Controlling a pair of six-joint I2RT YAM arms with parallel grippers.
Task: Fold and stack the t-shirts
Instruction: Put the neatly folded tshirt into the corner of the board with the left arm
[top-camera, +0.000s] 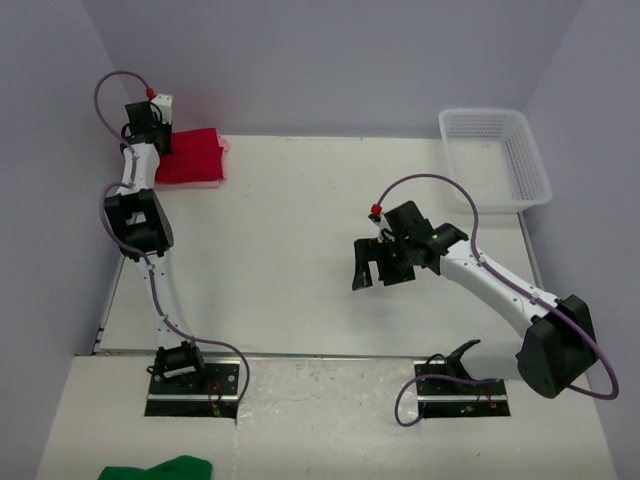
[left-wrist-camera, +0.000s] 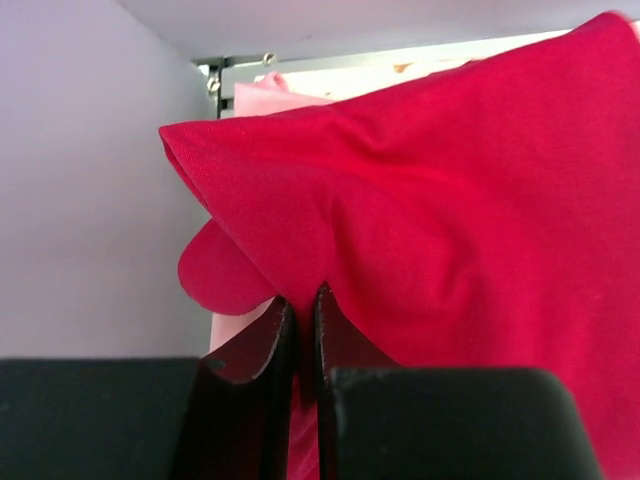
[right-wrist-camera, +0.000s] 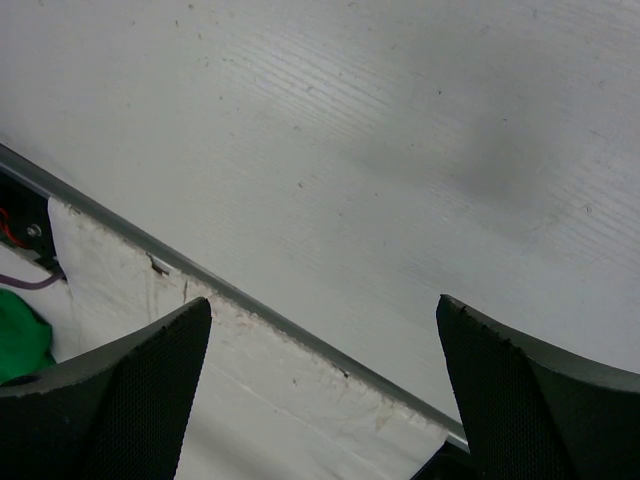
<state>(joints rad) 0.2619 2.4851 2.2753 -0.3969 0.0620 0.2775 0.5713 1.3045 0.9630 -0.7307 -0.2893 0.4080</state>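
Two stacked at 10 o'clock: red tee (top-camera: 190, 155) over pink tee (left-wrist-camera: 275, 95). Left gripper (left-wrist-camera: 300, 310) pinches the red edge. Right gripper (right-wrist-camera: 325, 300) hangs spread, mid-table. Stacking appears nearly complete; next, release cleanly without dragging.

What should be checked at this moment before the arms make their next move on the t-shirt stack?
1. Red t-shirt on top of the pink t-shirt: ok, pink shows only along the edges.
2. Red fold lying flat: not ok, the edge by the fingers is raised and curled.
3. Left gripper free of the cloth: not ok, its jaws stand nearly together on the red edge.
4. Right gripper open and empty: ok, it hangs over bare table.
5. Basket out of the arms' way: ok, it sits at the far right corner, apart from both.
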